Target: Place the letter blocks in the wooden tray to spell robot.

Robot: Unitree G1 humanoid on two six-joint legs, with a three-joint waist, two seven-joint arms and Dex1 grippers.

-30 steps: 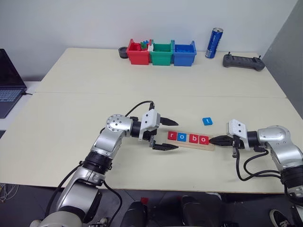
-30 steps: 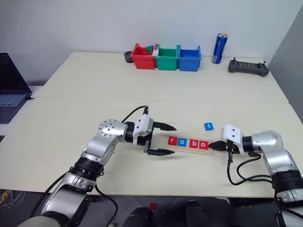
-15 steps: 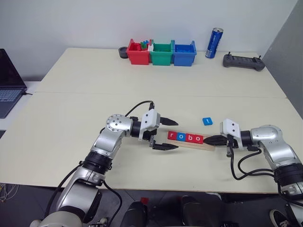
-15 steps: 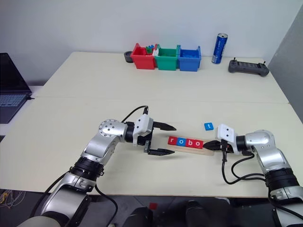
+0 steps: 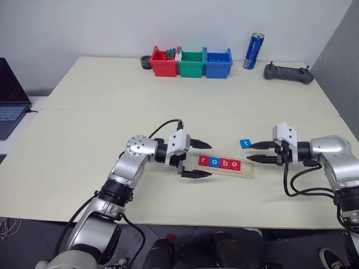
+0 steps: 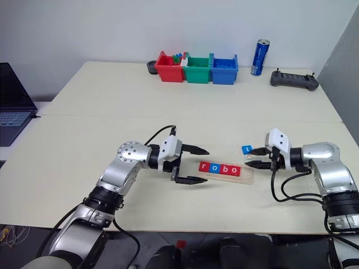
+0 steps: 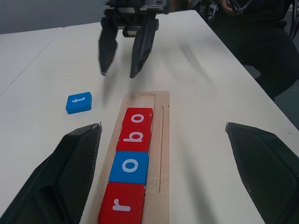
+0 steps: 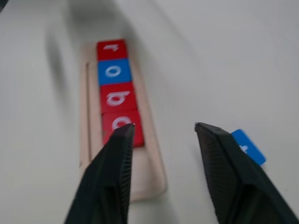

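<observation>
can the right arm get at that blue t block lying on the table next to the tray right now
Probably yes. The blue t block lies flat on the table, apart from the wooden tray, with nothing on it. The right gripper hovers right beside it, jaws open and empty, so only a short dip looks needed.

Lab or office test bench: plain pale tables (image 5: 168,112), laptop (image 5: 10,101), handheld controller (image 5: 289,73), sorting bins (image 5: 192,63).

Silver arms, black cables, white wrist housings, black textured fingers (image 7: 51,182).
</observation>
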